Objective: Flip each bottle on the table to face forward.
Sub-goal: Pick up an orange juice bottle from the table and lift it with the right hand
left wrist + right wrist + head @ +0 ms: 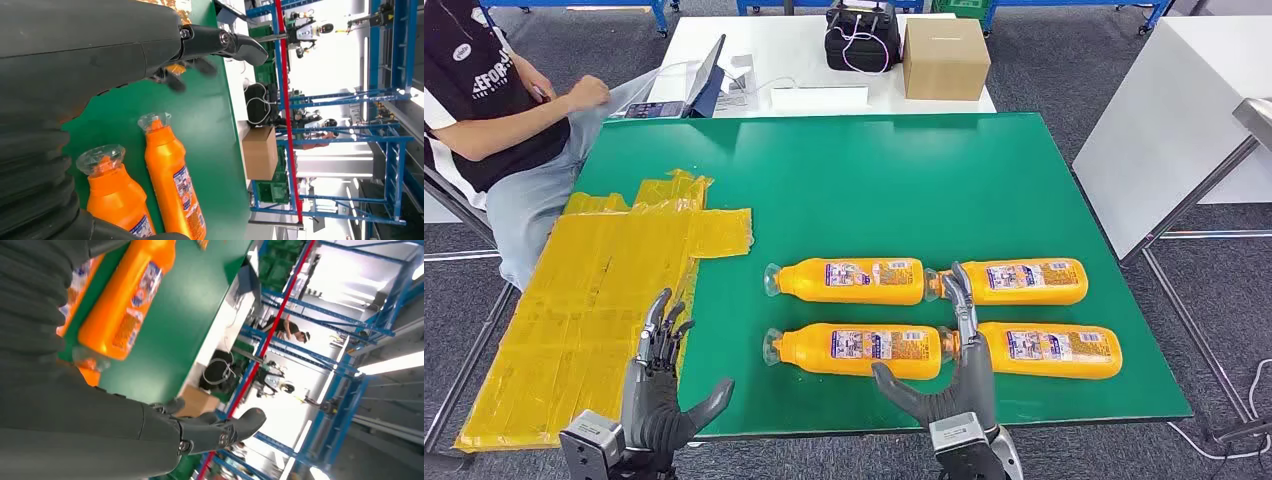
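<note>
Several orange bottles lie on their sides on the green table (874, 180), in two rows with labels up and clear caps pointing left. The far-left bottle (849, 281) and near-left bottle (859, 349) also appear in the left wrist view as the far bottle (172, 180) and the near one (115, 197). The far-right bottle (1014, 281) and near-right bottle (1039, 350) lie beside them. My right hand (954, 370) hovers open between the two near bottles, fingers stretched forward, holding nothing. My left hand (662, 385) is open at the table's near-left edge, over yellow tape (594, 300).
A person sits at the far left beside a white table (824, 50) carrying a laptop, a black bag (862, 35) and a cardboard box (944, 58). Another white table (1174, 120) stands to the right. The green table's far right part is bare.
</note>
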`<state>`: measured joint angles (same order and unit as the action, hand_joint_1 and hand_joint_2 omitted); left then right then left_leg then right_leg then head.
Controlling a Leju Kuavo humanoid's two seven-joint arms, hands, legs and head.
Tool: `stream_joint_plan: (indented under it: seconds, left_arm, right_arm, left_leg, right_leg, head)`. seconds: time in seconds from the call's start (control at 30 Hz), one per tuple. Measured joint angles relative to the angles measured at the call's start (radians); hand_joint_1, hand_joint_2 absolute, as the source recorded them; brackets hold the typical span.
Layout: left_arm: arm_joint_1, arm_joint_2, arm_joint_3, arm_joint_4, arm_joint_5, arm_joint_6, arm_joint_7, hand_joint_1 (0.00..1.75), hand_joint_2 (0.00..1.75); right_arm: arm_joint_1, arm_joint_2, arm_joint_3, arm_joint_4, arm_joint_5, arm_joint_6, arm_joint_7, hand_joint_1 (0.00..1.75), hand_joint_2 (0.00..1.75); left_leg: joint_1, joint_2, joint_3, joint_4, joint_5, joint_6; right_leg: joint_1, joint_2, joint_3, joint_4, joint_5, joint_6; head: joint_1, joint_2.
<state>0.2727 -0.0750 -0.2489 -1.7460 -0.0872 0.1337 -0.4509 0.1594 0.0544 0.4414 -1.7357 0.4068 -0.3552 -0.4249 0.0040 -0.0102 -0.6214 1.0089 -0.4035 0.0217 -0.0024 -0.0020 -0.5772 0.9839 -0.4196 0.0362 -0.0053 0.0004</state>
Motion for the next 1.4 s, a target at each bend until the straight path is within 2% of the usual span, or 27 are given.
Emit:
stream_joint_plan:
  seconds: [0.1,0.23,0.37,0.57,0.77,0.93,1.13,1.4]
  left_arm:
    - [-0.002,0.0,0.002,0.0,0.0,-0.015,0.004,0.0,1.75]
    - [-0.018,-0.001,0.008,0.006,0.003,-0.064,0.015,0.0,1.75]
    - [-0.049,-0.005,0.013,0.021,0.014,-0.124,0.024,0.0,1.75]
    - [-0.098,-0.013,0.014,0.055,0.029,-0.174,0.027,0.0,1.75]
    - [-0.12,-0.016,0.014,0.08,0.038,-0.189,0.028,0.0,1.75]
    - [-0.152,-0.017,0.015,0.112,0.071,-0.235,0.031,0.0,1.75]
    - [-0.193,-0.018,0.014,0.146,0.153,-0.307,0.033,0.0,1.75]
    - [-0.215,-0.02,0.011,0.171,0.203,-0.341,0.037,0.0,1.75]
  right_arm:
    - [-0.023,-0.009,-0.001,0.0,0.127,-0.028,0.052,0.0,0.0]
    - [-0.106,-0.05,-0.003,0.016,0.405,-0.037,0.202,0.0,1.75]
    - [-0.242,-0.1,0.009,0.089,0.586,0.029,0.329,0.0,1.75]
    - [-0.451,-0.143,0.062,0.264,0.655,0.123,0.398,0.0,1.75]
    - [-0.552,-0.158,0.101,0.381,0.666,0.15,0.418,0.0,1.75]
    - [-0.663,-0.158,0.137,0.527,0.637,0.222,0.4,0.0,1.75]
    - [-0.775,-0.127,0.185,0.729,0.582,0.291,0.337,0.0,1.75]
    - [-0.839,-0.091,0.232,0.886,0.567,0.318,0.326,0.0,1.75]
  left_leg:
    - [0.0,0.0,0.0,0.0,0.0,0.0]
    - [0.0,0.0,0.0,0.0,0.001,0.0]
    - [0.0,0.0,-0.001,0.0,0.005,0.001]
    - [0.0,0.0,-0.003,0.0,0.009,0.001]
    - [0.0,0.0,-0.004,0.0,0.01,0.001]
    - [0.0,0.0,-0.005,0.0,0.01,0.001]
    - [0.0,0.0,-0.005,0.0,0.011,0.001]
    - [0.0,0.0,-0.007,0.0,0.011,0.001]
  right_leg:
    - [0.0,0.0,0.0,0.0,0.0,-0.001]
    - [0.0,0.0,0.0,0.0,0.002,-0.001]
    - [0.0,0.0,-0.001,0.0,0.005,0.0]
    - [0.0,0.0,-0.002,0.0,0.009,0.001]
    - [0.0,0.0,-0.003,0.0,0.009,0.001]
    - [0.0,0.0,-0.004,0.0,0.009,0.001]
    - [0.0,0.0,-0.004,0.001,0.01,0.002]
    - [0.0,0.0,-0.006,0.001,0.01,0.002]
  head:
    - [0.0,0.0]
    - [0.0,0.0]
    - [0.0,0.0]
    - [0.0,0.0]
    - [0.0,0.0]
    - [0.0,0.0]
    - [0.0,0.0]
    - [0.0,0.0]
